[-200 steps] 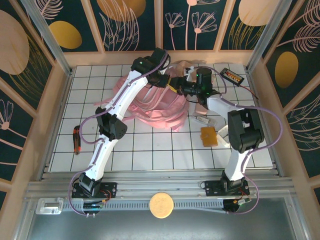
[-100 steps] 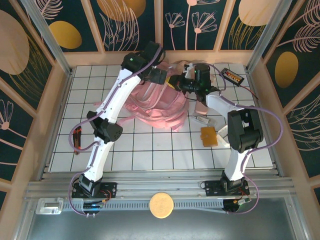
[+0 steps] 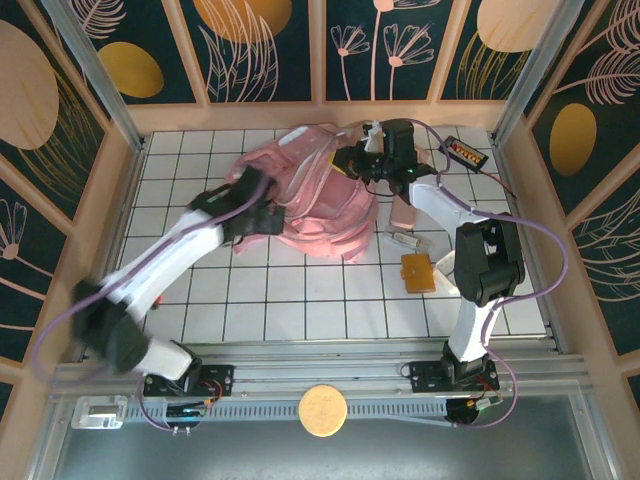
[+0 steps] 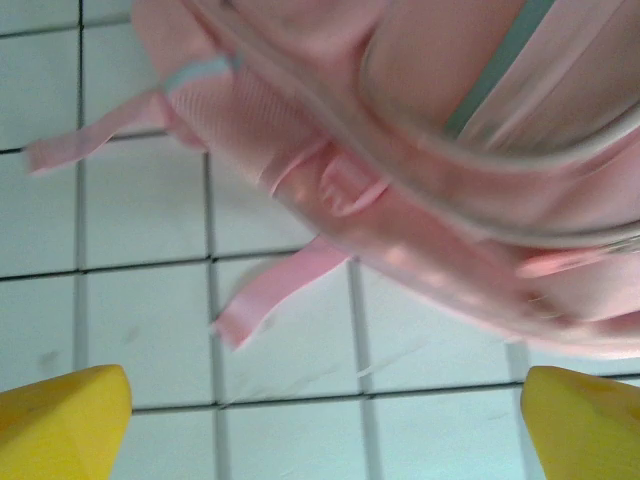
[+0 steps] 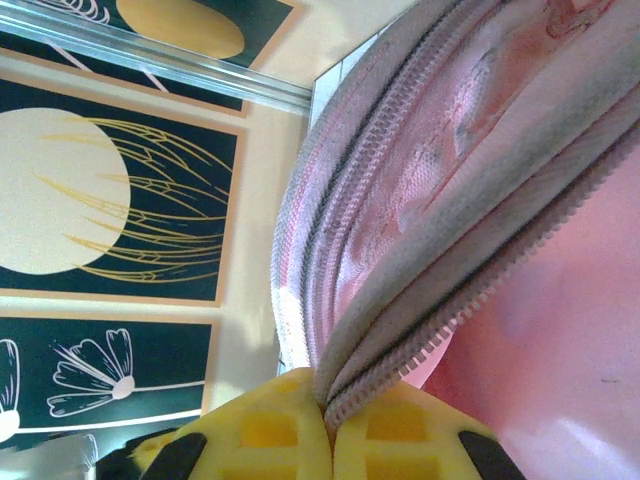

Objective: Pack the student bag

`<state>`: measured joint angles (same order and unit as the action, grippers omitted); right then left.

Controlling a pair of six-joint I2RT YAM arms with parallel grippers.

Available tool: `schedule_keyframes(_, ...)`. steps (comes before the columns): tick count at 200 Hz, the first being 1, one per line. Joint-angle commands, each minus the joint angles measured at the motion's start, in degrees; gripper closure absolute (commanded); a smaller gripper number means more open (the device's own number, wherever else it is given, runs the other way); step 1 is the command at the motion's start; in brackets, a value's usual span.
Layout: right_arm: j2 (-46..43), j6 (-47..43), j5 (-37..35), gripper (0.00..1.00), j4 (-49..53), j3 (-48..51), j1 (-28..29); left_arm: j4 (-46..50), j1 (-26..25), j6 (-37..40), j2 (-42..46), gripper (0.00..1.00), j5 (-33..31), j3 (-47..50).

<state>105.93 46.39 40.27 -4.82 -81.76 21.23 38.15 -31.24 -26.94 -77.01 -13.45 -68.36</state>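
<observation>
Two grippers, one pinch on the large pale-pink fabric student bag (image 3: 318, 205).
Our right gripper (image 5: 330, 425) is clamped on the bag's zippered rim (image 5: 440, 330); the bag lies on the white tiled table (image 3: 300, 300) in the upper middle of the top view. Our left gripper (image 4: 322, 420) hangs wide, nothing between its jaws, over tiles beside a pink strap (image 4: 280, 290). We judge the pinch should lift the rim gently rather than tug, so the teeth don't slip and the mouth gapes for loading.
</observation>
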Motion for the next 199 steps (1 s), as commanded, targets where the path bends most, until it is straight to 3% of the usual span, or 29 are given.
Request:
schedule_keyframes(1,-0.41,-3.24,0.29,1.0,0.1,-4.43,1.41,-30.39,4.93,-11.99,9.02,0.02,23.91,15.38)
schedule_keyframes(28,-0.4,-4.09,0.42,1.0,2.38,-6.16,2.03,-45.69,6.11,-18.34,7.81,0.08,37.03,24.9)
schedule_keyframes(46,-0.55,-4.81,0.6,1.0,3.71,-6.79,2.24,-51.79,6.11,-20.97,4.92,0.15,40.87,26.76)
schedule_keyframes(102,-2.89,-5.35,0.77,1.0,4.24,-4.2,2.37,-54.58,6.13,-21.09,-1.12,0.24,41.87,26.7)
schedule_keyframes(154,-4.22,-3.72,0.51,1.0,2.13,-2.13,2.43,-46.86,6.11,-15.72,-4.56,0.28,39.77,23.64)
schedule_keyframes(199,-4.91,-3.7,-0.01,1.0,2.64,-1.88,2.78,-46.94,6.29,-14.11,-7.56,0.33,39.79,22.34)
